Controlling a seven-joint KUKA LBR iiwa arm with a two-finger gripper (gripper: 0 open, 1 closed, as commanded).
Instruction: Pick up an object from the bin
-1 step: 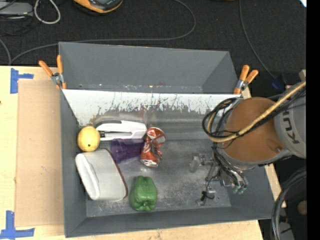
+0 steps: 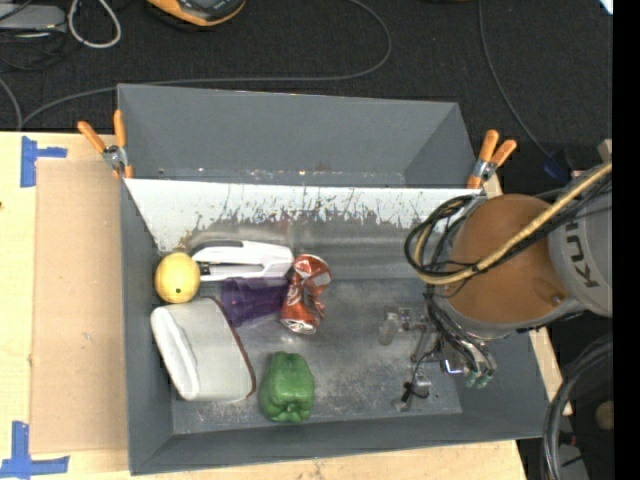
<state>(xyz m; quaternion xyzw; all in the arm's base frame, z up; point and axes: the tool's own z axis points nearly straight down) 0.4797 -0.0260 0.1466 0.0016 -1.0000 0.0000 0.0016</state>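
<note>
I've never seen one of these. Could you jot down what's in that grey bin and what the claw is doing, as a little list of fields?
Container: grey bin
Things, all on the left half: yellow lemon, white stapler, purple thing, crushed red can, white box, green pepper
Claw: open, over bare floor on the right half
Held: nothing between its fingers
Nearest thing to claw: crushed red can, well apart

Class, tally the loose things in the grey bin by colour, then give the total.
Yellow: 1, round yellow lemon
White: 2, white plastic stapler, white rectangular plastic tub
Purple: 1, purple translucent piece
Red: 1, crushed red metal can
Green: 1, green bell pepper
Total: 6
</note>
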